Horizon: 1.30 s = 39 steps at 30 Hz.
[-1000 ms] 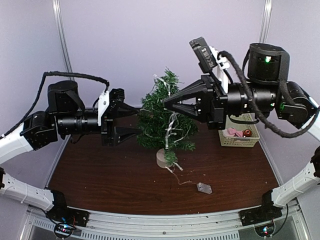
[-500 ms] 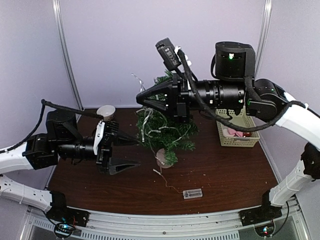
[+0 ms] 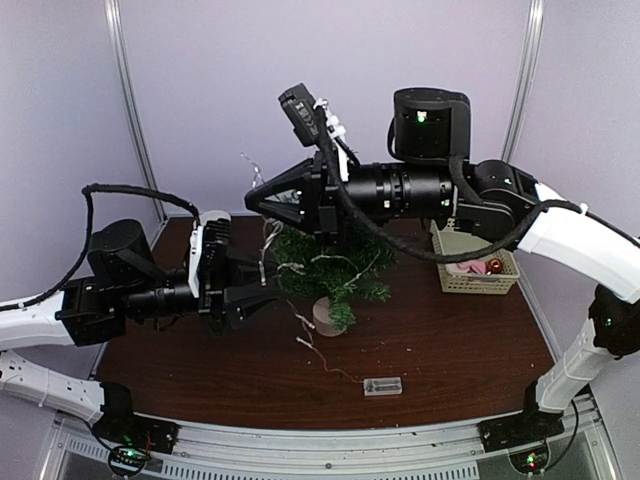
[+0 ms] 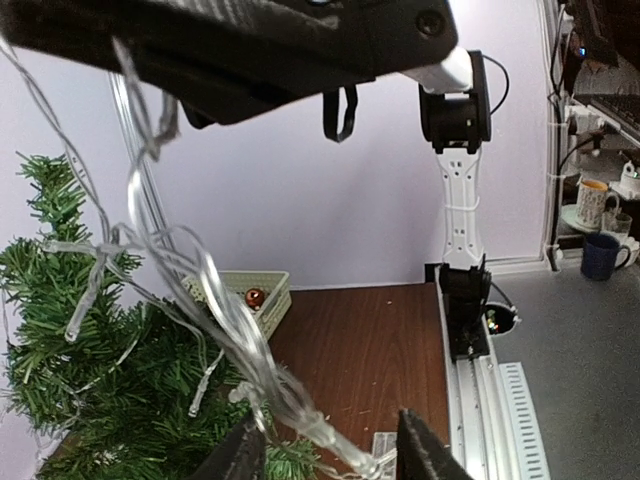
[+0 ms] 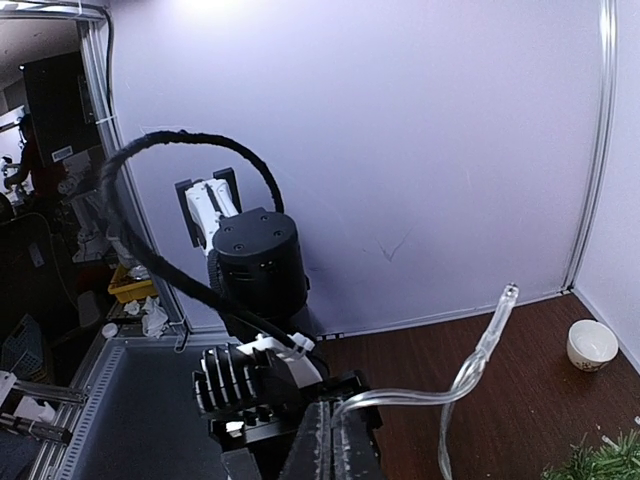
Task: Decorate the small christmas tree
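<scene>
The small christmas tree [image 3: 335, 268] stands mid-table on its beige base [image 3: 322, 318]; it also shows in the left wrist view [image 4: 90, 400]. A clear light string [image 3: 268, 238] hangs over its left side and trails down to a battery box [image 3: 384, 386] on the table. My right gripper [image 3: 256, 198] is up and left of the tree top. It is shut on the light string [image 5: 470, 375], which loops out from the closed fingers [image 5: 322, 440]. My left gripper [image 3: 262, 292] is open at the tree's lower left. The string [image 4: 230, 330] runs down between its jaws [image 4: 325, 455] without being pinched.
A pale basket [image 3: 462, 283] with a red ball [image 3: 494, 266] and pink pieces stands at the right, behind the right arm; it also shows in the left wrist view [image 4: 245, 290]. A white bowl [image 5: 586, 344] sits on the table at the back left. The purple wall is close behind.
My right gripper has carried the string left past the tree top. My left gripper moved down toward the tree's lower left side. The battery box was dragged left.
</scene>
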{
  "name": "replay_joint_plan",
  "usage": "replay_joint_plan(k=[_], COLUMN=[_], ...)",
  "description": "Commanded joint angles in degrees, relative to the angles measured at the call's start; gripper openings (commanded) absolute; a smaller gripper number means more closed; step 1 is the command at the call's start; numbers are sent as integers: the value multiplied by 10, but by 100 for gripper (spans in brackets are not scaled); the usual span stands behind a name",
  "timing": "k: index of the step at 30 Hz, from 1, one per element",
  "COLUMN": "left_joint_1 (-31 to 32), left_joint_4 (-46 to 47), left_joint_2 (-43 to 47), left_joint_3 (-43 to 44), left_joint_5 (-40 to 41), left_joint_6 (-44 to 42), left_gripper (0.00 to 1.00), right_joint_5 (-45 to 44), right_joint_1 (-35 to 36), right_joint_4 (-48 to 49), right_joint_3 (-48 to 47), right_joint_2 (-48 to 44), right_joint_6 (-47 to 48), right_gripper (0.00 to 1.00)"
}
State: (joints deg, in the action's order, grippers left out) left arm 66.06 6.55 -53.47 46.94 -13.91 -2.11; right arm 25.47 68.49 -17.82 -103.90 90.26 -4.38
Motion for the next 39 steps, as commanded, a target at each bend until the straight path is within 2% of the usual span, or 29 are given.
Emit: replay_joint_plan(k=[1,5,6,15,19,21,24,28,30,32,35,39], left_joint_1=[1,2,2,2,2,2,2,1,0,-1,-7,-13], left_joint_4=[56,54,55,46,49,47,37,22,17,8,-15,-29], left_joint_2=[3,25,33,120,153,154,135,100,90,87,87,90], left_joint_3=[-7,-21,-26,-77,-97,-92,-73,-46,-37,-27,-6,18], left_joint_5=[4,15,19,64,117,146,174,201,240,271,316,328], left_joint_6=[38,47,54,93,113,114,113,124,138,143,160,179], left_gripper=[30,3,0,0,0,0,0,0,0,0,0,0], right_joint_5=[14,18,19,28,27,26,19,2,-12,-27,-48,-81], right_joint_1=[-7,-11,-12,-21,-23,-23,-25,-26,-26,-26,-26,-27], right_joint_4=[33,41,43,68,71,66,55,33,22,16,4,-7], right_joint_3=[-20,-20,-20,-6,0,1,6,23,39,61,97,151], right_joint_2=[9,17,19,38,40,40,31,4,-17,-42,-79,-125], right_joint_6=[-10,-14,-16,-34,-39,-40,-37,-28,-24,-19,-12,-5], right_gripper=[0,0,0,0,18,30,47,63,72,77,80,87])
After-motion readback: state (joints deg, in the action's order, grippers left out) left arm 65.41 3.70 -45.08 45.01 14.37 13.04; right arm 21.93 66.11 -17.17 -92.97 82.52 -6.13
